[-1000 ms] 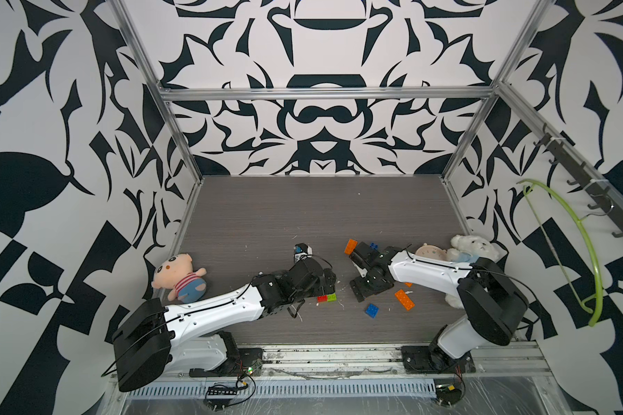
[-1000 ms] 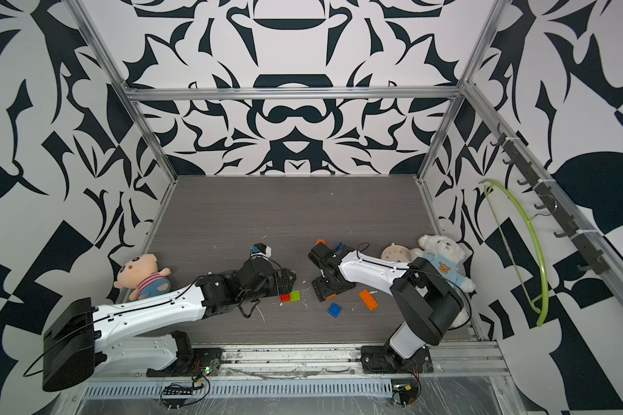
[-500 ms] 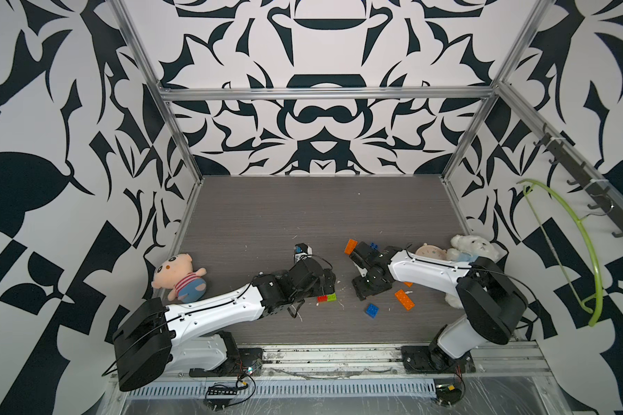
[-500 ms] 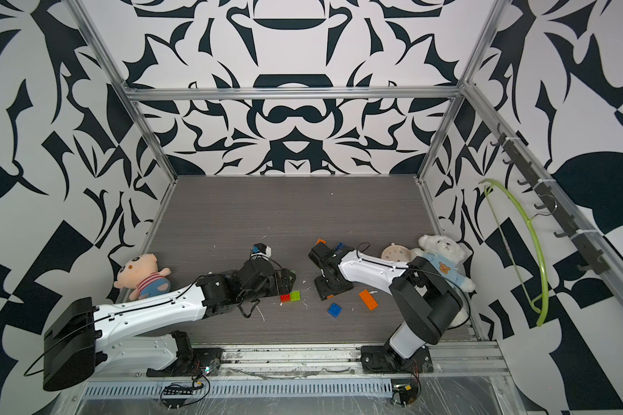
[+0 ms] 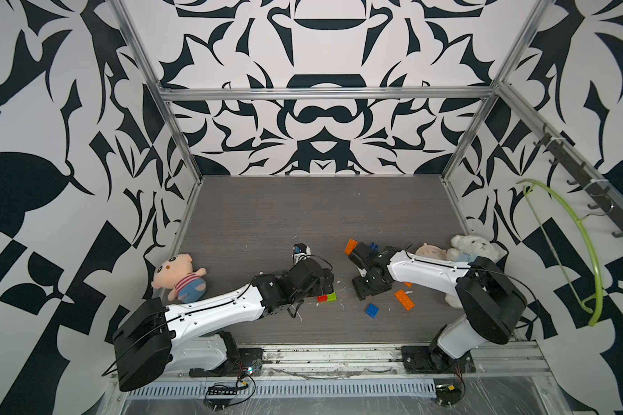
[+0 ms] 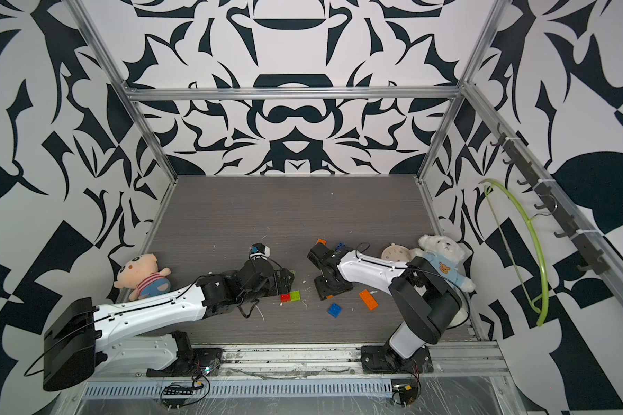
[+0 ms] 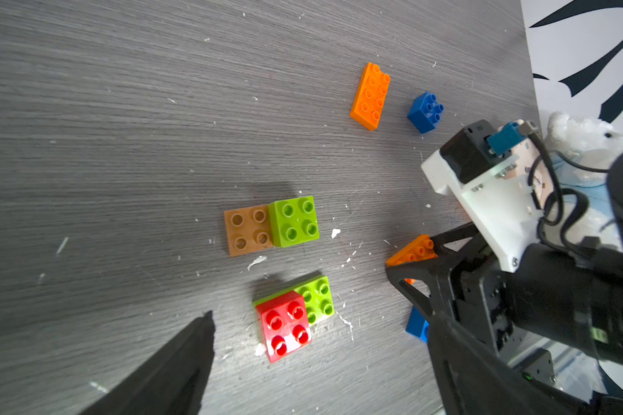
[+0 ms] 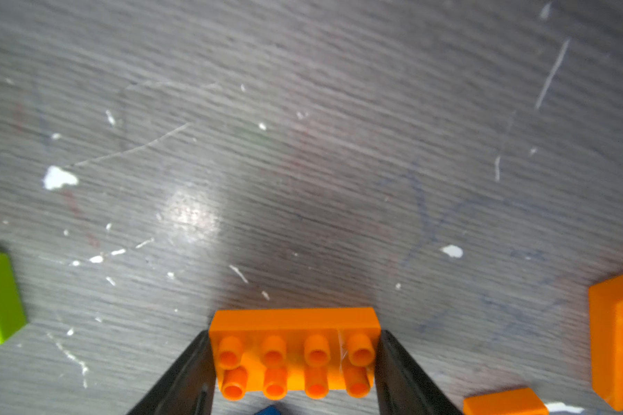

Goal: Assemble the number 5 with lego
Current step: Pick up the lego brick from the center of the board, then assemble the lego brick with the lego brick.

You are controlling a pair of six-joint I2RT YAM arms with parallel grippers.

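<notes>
On table (image 5: 303, 215): dark woodgrain; 12 o'clock = back wall, 6 o'clock = arm bases.
bear (image 5: 473, 248): 3 o'clock edge, behind the right arm.
pig (image 5: 178, 278): 9 o'clock edge.
left gripper (image 6: 287, 279): front of centre; fingers spread wide, empty.
right gripper (image 8: 294, 336): at 3 o'clock of left gripper; fingers pinch held brick by its short ends.
held brick (image 8: 294, 354): orange oblong, studs up, low over table; whether lifted, cannot tell.
near oblong (image 5: 404, 299), near blue (image 5: 372, 309): loose, 5 o'clock of right gripper.
far oblong (image 5: 350, 246), far blue (image 5: 373, 246): loose, 12 o'clock of it.
red brick (image 7: 285, 325): stacked on green oblong (image 7: 319, 298), beside left gripper.
brown brick (image 7: 247, 230): touching green brick (image 7: 294, 221).
change: right fingers stood wider a second ago; now drawn in on held brick.
meaning: grasp looks made; lifting and carrying toward the pairs likely follows; the 5 seems barely begun.
</notes>
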